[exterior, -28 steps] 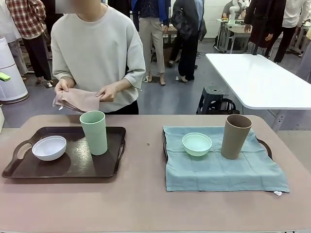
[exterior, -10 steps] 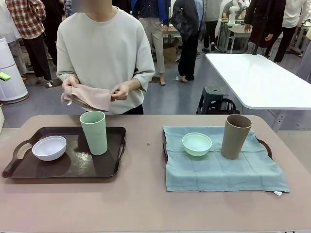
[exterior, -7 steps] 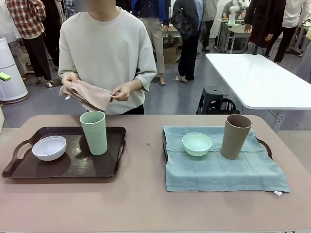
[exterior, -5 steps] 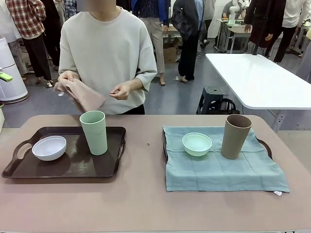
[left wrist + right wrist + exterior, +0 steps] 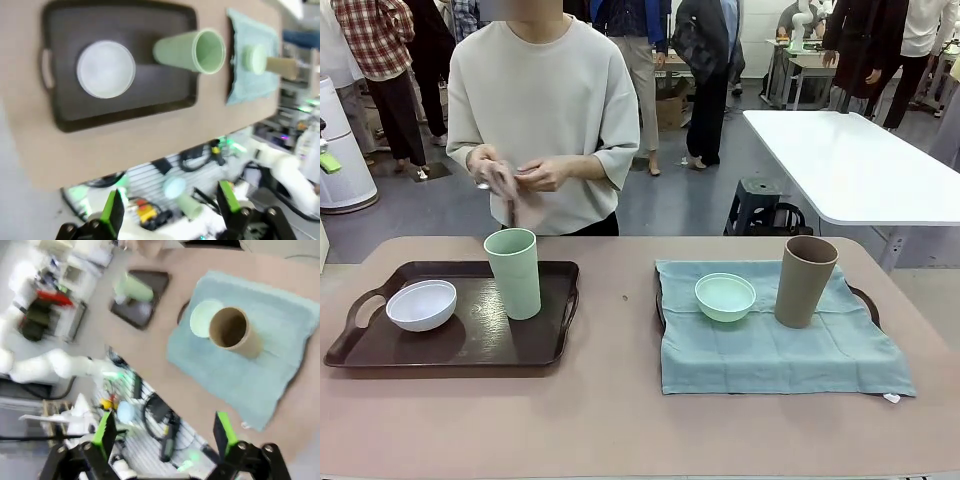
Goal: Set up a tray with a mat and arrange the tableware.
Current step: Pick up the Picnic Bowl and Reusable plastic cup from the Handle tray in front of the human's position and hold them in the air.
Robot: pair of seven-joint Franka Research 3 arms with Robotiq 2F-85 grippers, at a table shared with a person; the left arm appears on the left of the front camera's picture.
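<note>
A dark brown tray point(image 5: 470, 345) on the table's left holds a white bowl point(image 5: 421, 304) and a tall pale green cup point(image 5: 514, 272). On the right, a blue-green mat point(image 5: 770, 350) covers a second tray point(image 5: 867, 300) and carries a mint green bowl point(image 5: 725, 296) and a taupe cup point(image 5: 804, 280). The person at the far side bunches a pinkish-beige cloth point(image 5: 520, 200) in both hands. My left gripper point(image 5: 170, 212) hangs open high up, away from the left tray point(image 5: 120, 105). My right gripper point(image 5: 162, 437) is open high up, away from the mat point(image 5: 240, 365).
Bare table lies between the two trays point(image 5: 617, 300) and along the near edge. A white table point(image 5: 850, 160) stands behind on the right, with a stool beside it. Several people stand in the background.
The person has gathered the spread cloth into a bunch at chest height, bringing both hands together. The tableware and the trays have not moved, but both grippers have turned.
</note>
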